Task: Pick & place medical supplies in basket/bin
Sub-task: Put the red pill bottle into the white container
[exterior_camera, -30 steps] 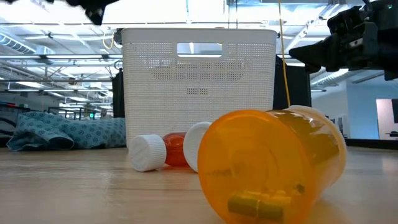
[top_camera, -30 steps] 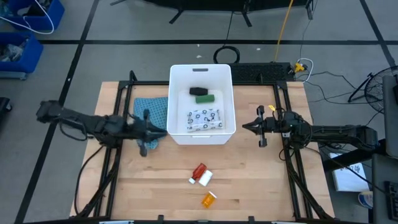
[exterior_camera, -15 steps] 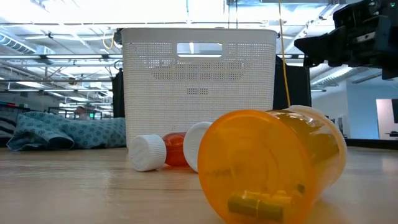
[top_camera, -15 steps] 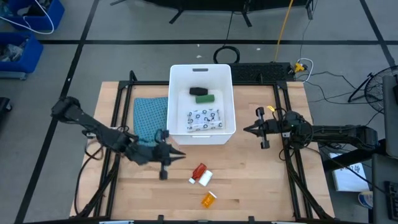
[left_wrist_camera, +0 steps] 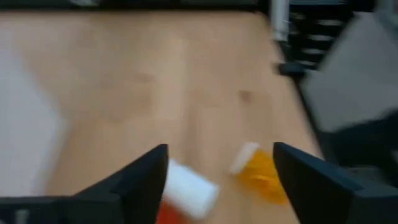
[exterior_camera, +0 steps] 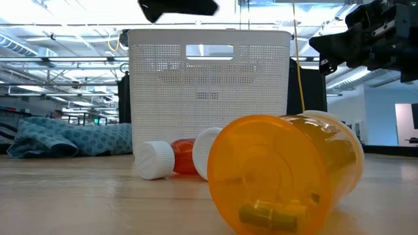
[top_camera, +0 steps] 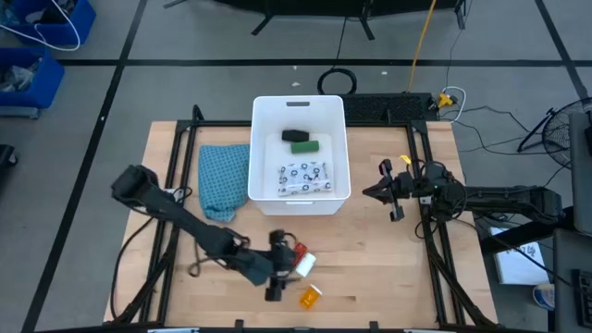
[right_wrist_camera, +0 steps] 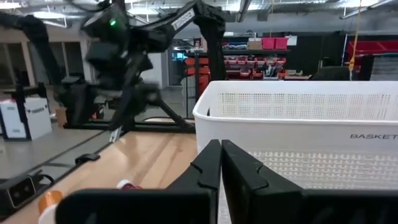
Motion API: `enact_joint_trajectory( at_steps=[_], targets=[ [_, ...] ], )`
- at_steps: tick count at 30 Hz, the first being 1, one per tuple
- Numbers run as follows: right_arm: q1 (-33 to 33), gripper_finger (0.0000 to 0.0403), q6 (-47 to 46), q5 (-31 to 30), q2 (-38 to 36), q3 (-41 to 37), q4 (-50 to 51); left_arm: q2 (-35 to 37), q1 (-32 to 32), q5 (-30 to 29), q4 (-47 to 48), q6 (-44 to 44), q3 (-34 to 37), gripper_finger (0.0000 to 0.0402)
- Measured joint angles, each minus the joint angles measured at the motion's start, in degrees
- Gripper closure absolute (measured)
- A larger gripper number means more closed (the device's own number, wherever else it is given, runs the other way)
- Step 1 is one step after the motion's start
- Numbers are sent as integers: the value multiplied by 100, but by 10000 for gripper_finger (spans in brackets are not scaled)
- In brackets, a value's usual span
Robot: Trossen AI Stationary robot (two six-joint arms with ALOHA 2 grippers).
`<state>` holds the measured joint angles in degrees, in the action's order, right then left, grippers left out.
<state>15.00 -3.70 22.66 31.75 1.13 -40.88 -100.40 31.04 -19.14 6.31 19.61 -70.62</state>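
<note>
On the bare wood near the front lie a red tube (top_camera: pixel 297 249), a white bottle (top_camera: pixel 305 265) and an orange vial (top_camera: pixel 311 296), each on its side. My left gripper (top_camera: pixel 288 263) hangs open above the tube and bottle; in its wrist view the bottle (left_wrist_camera: pixel 188 190) shows between the spread fingers and the vial (left_wrist_camera: pixel 261 174) beside it. The white basket (top_camera: pixel 299 104) holds a black oblong (top_camera: pixel 295 135), a green oblong (top_camera: pixel 304 146) and a dotted white packet (top_camera: pixel 303 176). My right gripper (top_camera: pixel 368 192) waits shut, in the air to the basket's right.
A teal patterned cloth (top_camera: pixel 225 180) lies against the basket's left wall. Black frame rails (top_camera: pixel 176 250) run along the table's left and right sides. The vial (exterior_camera: pixel 287 173) lies close to the near edge, in front of the bottle (exterior_camera: pixel 206 153) and a white cap (exterior_camera: pixel 155 160).
My left gripper has swung from beside the basket's left wall, above the cloth, toward the table's near edge and to the right, ending over the red tube and white bottle. It has opened on the way. The items have not moved.
</note>
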Motion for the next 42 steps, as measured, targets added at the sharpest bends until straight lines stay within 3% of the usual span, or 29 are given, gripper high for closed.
enact_joint_trajectory(
  at_steps=[4,10,19,22,28,33,42],
  targets=[
    [0,397,-16,-1,0,0,-29,-608,-56,1298,43,141,-564,64],
    [0,398,127,-10,-2,0,-193,-1208,-124,2061,643,848,-1320,55],
    [0,399,89,-10,0,0,-206,-1290,-154,2005,576,1407,-1457,55],
    [0,399,89,-10,0,0,-240,-1291,-100,2057,563,2046,-1457,55],
    [0,399,-95,-9,-2,0,-330,-1494,-1,1523,463,3070,-1457,55],
    [0,399,-233,-8,-1,0,-344,-1678,-30,1611,376,3857,-1461,55],
    [0,399,-337,-9,88,0,-317,-1862,-104,1685,816,4097,-1459,55]
  ],
)
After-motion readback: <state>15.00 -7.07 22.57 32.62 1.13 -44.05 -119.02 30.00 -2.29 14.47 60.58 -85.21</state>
